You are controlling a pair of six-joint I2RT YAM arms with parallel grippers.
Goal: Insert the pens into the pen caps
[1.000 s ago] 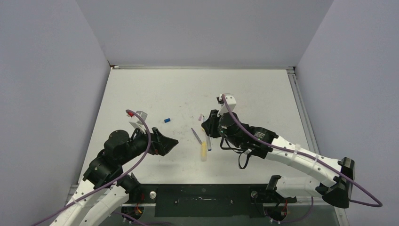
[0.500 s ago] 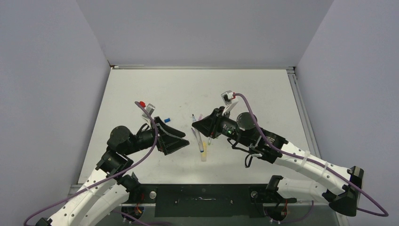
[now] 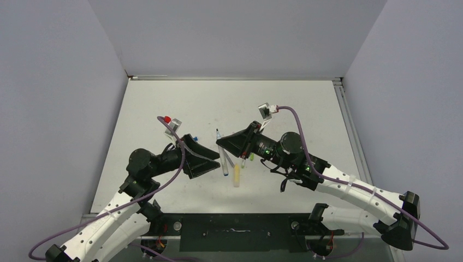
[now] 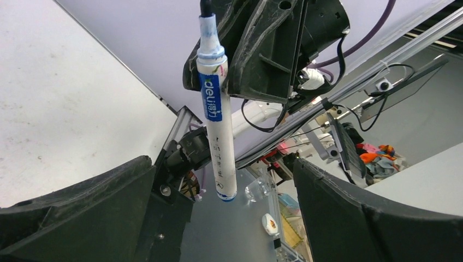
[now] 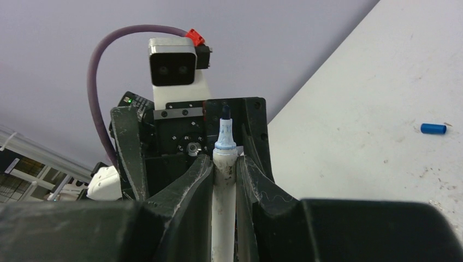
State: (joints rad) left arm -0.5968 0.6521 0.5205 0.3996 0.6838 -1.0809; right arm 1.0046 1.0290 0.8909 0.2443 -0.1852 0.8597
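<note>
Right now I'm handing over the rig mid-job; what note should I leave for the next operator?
Right gripper: shut on the white pen, held off the table, blue tip bare.
Left gripper: open, empty, facing that pen.
Blue cap lies loose on the table; yellow marker lies on it near the grippers.
Done: no capping visible.
Left: cap the white pen, then the others.

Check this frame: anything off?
Nothing spilled or damaged. One oddity: the right gripper holds the uncapped pen in the air in front of the left gripper, which is open and empty, while the blue cap lies on the table. No cap is presented.
</note>
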